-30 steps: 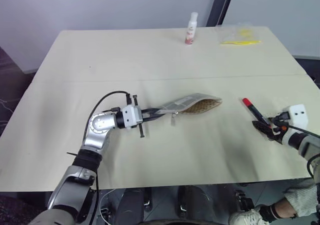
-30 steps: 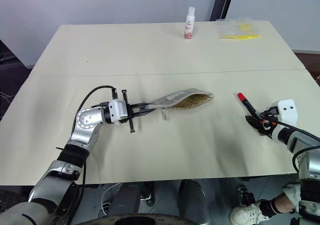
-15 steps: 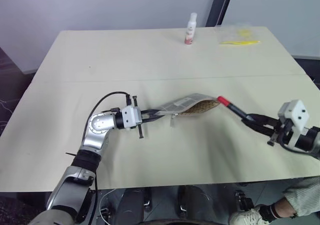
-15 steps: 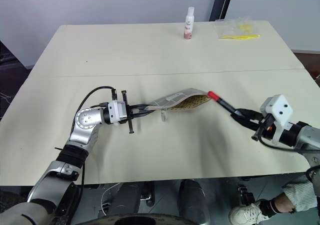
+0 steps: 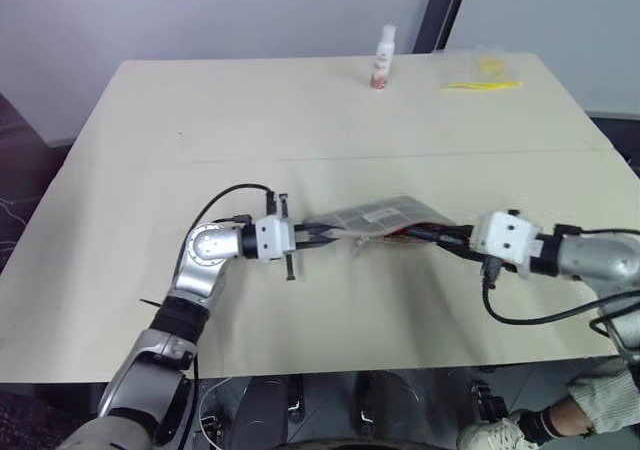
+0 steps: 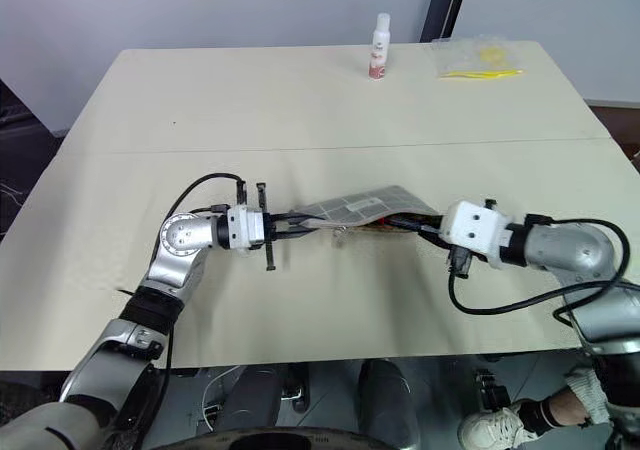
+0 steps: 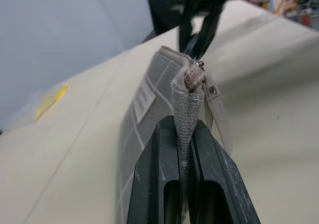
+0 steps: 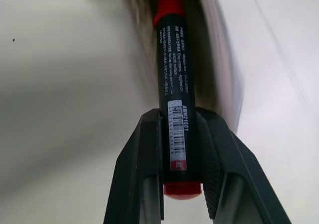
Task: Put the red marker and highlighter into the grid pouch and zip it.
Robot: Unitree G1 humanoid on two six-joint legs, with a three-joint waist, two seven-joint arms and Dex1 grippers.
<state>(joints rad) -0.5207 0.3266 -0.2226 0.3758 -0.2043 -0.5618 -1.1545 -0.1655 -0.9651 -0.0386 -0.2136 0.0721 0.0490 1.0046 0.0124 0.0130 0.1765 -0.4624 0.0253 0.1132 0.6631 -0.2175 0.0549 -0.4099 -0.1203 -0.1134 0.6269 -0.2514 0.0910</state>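
The grid pouch (image 5: 375, 213) hangs a little above the table's middle. My left gripper (image 5: 318, 234) is shut on its left end. The left wrist view shows the pouch fabric (image 7: 185, 99) pinched between the black fingers (image 7: 154, 174). My right gripper (image 5: 447, 237) comes in from the right, shut on the red marker (image 8: 170, 69). It holds the black barrel near the tail. The marker's red cap is at the pouch's open mouth and looks partly inside it. The highlighter is out of view.
At the table's (image 5: 200, 120) far edge stand a small white bottle (image 5: 382, 58) and a clear plastic bag with yellow contents (image 5: 478, 72). A person's shoe (image 5: 520, 430) shows below the near right corner.
My right gripper closed on the marker, lifted it off the table on the right, rolled, and carried it left to the pouch's mouth. The left gripper kept holding the pouch, almost still.
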